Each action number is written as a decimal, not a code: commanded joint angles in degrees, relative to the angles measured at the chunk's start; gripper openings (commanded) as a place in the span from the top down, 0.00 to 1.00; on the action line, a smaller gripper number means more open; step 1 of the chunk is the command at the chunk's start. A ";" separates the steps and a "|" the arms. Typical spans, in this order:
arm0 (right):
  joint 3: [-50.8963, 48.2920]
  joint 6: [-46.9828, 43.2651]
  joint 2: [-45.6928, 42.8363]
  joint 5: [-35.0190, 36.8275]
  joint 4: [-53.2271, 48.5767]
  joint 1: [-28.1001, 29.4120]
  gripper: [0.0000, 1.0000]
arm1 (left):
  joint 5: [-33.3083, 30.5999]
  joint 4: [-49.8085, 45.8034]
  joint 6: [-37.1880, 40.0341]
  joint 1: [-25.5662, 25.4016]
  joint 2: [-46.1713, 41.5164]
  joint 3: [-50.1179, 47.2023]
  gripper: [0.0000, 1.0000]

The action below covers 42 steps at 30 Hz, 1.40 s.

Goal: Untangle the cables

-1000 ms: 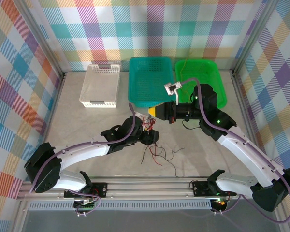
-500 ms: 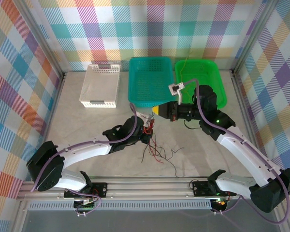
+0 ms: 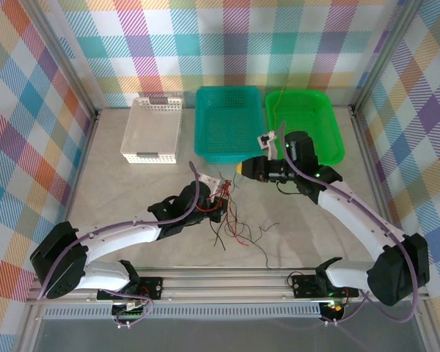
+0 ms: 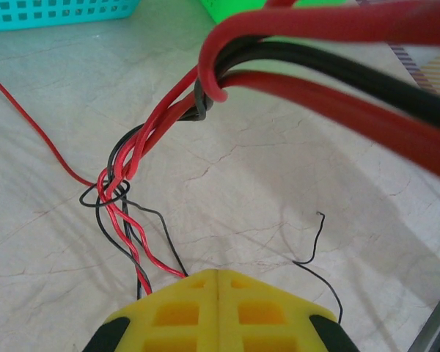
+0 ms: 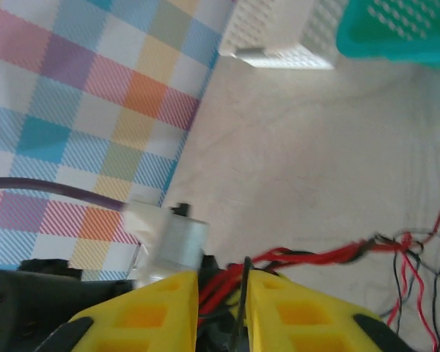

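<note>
The cables (image 3: pixel 235 229) are thin red and black wires in a tangle on the marbled table, their loose ends trailing toward the near edge. My left gripper (image 3: pixel 221 205) sits at the top of the tangle. In the left wrist view its yellow jaws (image 4: pixel 218 275) are shut, red and black strands (image 4: pixel 125 191) running in under them. A thick looped bundle (image 4: pixel 330 66) hangs close to that camera. My right gripper (image 3: pixel 240 168) is just above and right of the left one. Its jaws (image 5: pixel 224 275) stand slightly apart, with one thin dark wire at the gap and the red strands beyond.
Three baskets line the far side: a white one (image 3: pixel 154 128), a teal one (image 3: pixel 229 121) and a green one (image 3: pixel 304 125). The teal basket's near rim is close behind the right gripper. Bare table lies left of the tangle and toward the near rail (image 3: pixel 220 282).
My left gripper has closed on the strands and stayed in place. My right gripper's jaws, shut before, have parted a little.
</note>
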 commanded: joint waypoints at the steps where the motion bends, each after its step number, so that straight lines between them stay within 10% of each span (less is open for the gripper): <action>1: -3.73 -1.53 2.08 0.00 2.39 -0.09 0.61 | 0.11 1.97 -0.53 -0.44 -1.79 -1.35 1.00; 13: -21.27 -7.57 4.32 8.72 27.71 3.78 0.33 | 0.44 2.10 -1.61 0.31 -3.72 -2.55 1.00; 33: -22.72 -15.18 26.03 27.23 64.55 13.61 0.32 | 3.69 2.57 -2.13 0.52 -4.15 -2.94 1.00; 42: -21.16 -14.54 22.33 27.53 57.53 13.20 1.00 | 2.27 -2.17 -1.68 0.66 -7.54 -2.28 1.00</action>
